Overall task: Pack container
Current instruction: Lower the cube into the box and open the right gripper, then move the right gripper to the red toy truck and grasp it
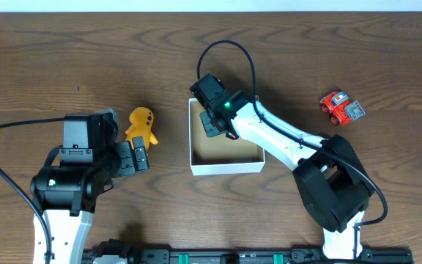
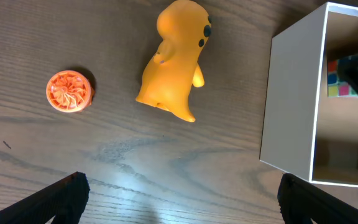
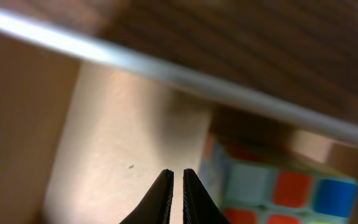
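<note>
While the right jaws hang pressed together, empty, inside the container [image 1: 226, 167] beside a colour cube [image 3: 278, 193], the left jaws are spread before the yellow toy [image 2: 176, 59], probably to grasp it.

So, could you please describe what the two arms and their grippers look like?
Both arms have white links between bulky black joint housings. A black cable curves away from the left arm; another loops above the right arm, near a small green light. The left gripper and right gripper have black fingers, the right one's tapering to thin tips.
</note>
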{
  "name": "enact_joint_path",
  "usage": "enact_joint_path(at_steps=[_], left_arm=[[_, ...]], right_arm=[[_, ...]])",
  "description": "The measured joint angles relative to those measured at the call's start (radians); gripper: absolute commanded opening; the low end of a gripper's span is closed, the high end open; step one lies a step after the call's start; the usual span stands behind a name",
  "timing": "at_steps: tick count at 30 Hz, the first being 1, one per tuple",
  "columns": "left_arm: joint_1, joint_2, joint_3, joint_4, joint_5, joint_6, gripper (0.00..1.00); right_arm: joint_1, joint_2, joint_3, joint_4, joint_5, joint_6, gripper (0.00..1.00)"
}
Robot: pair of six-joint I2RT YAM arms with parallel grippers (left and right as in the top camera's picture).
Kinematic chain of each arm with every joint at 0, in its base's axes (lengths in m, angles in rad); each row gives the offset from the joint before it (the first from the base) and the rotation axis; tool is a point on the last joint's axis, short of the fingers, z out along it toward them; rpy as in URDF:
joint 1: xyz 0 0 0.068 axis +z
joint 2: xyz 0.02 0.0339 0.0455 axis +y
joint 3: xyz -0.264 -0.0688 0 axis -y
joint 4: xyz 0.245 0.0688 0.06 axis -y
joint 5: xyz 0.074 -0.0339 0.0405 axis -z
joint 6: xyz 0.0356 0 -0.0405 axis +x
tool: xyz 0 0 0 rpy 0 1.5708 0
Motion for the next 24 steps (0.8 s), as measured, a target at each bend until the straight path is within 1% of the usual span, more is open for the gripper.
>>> enact_joint_path(at_steps=[5, 11, 14, 16, 21, 23, 24], left_arm=[[0.000, 0.000, 0.000, 0.000, 0.000, 0.000, 0.98], [0.000, 0.000, 0.000, 0.000, 0.000, 0.000, 0.98], [0.000, 0.000, 0.000, 0.000, 0.000, 0.000, 0.98], [0.000, 0.000, 0.000, 0.000, 0.000, 0.000, 0.98], [0.000, 0.000, 0.000, 0.000, 0.000, 0.000, 0.98], [0.000, 0.000, 0.000, 0.000, 0.000, 0.000, 0.98], [0.000, 0.000, 0.000, 0.000, 0.000, 0.000, 0.98]], right_arm=[[-0.004, 0.000, 0.000, -0.048, 0.101, 0.076, 0.13], [-0.013, 0.000, 0.000, -0.069, 0.159, 0.124, 0.13], [-0.013, 0.000, 0.000, -0.072, 0.181, 0.146, 0.18], [-0.013, 0.000, 0.000, -0.070, 0.185, 0.158, 0.27], [-0.013, 0.000, 0.000, -0.062, 0.185, 0.161, 0.31], [-0.013, 0.000, 0.000, -0.061, 0.167, 0.147, 0.33], [-0.013, 0.000, 0.000, -0.062, 0.154, 0.139, 0.38]])
